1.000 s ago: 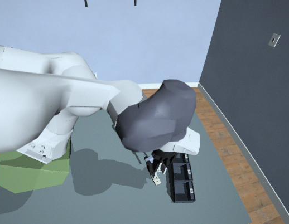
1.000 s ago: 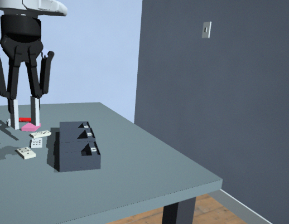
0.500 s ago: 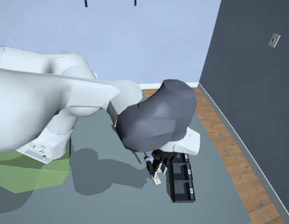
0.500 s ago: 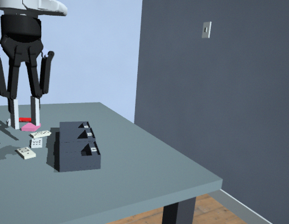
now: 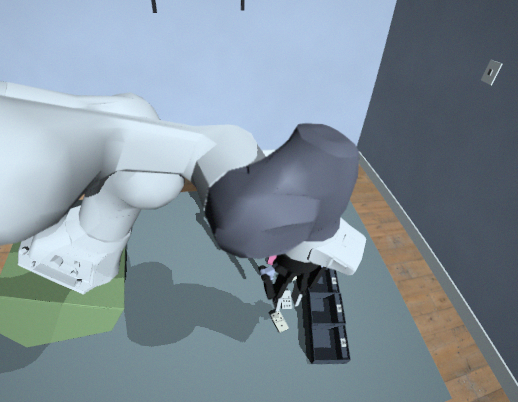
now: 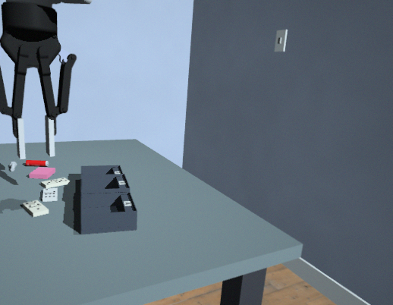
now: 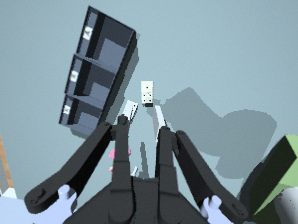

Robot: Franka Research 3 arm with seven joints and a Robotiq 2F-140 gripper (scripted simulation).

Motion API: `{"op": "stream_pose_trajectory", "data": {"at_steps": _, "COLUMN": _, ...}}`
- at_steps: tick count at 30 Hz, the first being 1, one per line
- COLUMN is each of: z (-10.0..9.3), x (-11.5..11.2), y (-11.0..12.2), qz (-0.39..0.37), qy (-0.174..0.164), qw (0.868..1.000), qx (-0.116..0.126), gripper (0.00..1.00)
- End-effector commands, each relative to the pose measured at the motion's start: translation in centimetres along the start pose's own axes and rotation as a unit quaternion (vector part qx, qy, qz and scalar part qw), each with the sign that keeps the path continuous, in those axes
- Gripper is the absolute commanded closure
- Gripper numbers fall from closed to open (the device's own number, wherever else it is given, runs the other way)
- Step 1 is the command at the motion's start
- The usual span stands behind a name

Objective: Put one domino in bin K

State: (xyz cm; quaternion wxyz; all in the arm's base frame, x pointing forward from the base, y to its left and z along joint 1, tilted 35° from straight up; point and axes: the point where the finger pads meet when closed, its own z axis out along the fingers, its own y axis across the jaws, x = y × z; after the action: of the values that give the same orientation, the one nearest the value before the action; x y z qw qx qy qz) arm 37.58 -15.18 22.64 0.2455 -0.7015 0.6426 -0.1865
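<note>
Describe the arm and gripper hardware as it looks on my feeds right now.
The arm has smooth white shells and a dark grey rounded wrist housing. The gripper is black, with slim linkage bars ending in flat white finger pads. Pale lavender knobs show at its outer joints. No cables or markings are visible.

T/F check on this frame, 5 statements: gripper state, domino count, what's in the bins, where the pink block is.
1. The black two-finger gripper holds a domino. False: nothing sits between its partly closed white fingertips, which hang above the table.
2. Three cream dominoes lie on the grey table. True: one nearest the pink block, one in the middle, one nearest the camera.
3. The dark three-compartment bin row shows no domino inside. True, as far as the wrist view reveals.
4. The flat pink block lies inside a bin. False: it lies on the table, beside the red cylinder.
5. The bin row is tipped over. False: it stands upright.
</note>
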Motion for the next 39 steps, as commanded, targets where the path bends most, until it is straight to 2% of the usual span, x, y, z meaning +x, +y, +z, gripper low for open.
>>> {"op": "stream_pose_trajectory", "data": {"at_steps": 1, "z": -0.2, "x": -0.4, "y": 0.2, "qz": 0.078, "qy": -0.005, "qw": 0.997, "qx": -0.007, "gripper": 0.75}}
{"op": "stream_pose_trajectory", "data": {"at_steps": 3, "z": -0.9, "x": -0.8, "y": 0.1, "qz": 0.094, "qy": -0.007, "qw": 0.995, "qx": -0.008, "gripper": 0.75}}
{"op": "stream_pose_trajectory", "data": {"at_steps": 15, "z": -1.5, "x": -1.3, "y": -0.1, "qz": 0.173, "qy": -0.014, "qw": 0.985, "qx": -0.01, "gripper": 0.75}}
{"op": "stream_pose_trajectory", "data": {"at_steps": 30, "z": -2.4, "x": -2.1, "y": -0.6, "qz": 0.3, "qy": -0.022, "qw": 0.954, "qx": -0.016, "gripper": 0.75}}
{"op": "stream_pose_trajectory", "data": {"at_steps": 32, "z": -2.4, "x": -2.1, "y": -0.6, "qz": 0.3, "qy": -0.022, "qw": 0.954, "qx": -0.016, "gripper": 0.75}}
{"op": "stream_pose_trajectory", "data": {"at_steps": 33, "z": -2.4, "x": -2.1, "y": -0.6, "qz": 0.321, "qy": -0.023, "qw": 0.947, "qx": -0.016, "gripper": 0.75}}
{"op": "stream_pose_trajectory", "data": {"at_steps": 39, "z": -2.7, "x": -2.5, "y": -0.9, "qz": 0.366, "qy": -0.025, "qw": 0.93, "qx": -0.018, "gripper": 0.75}}
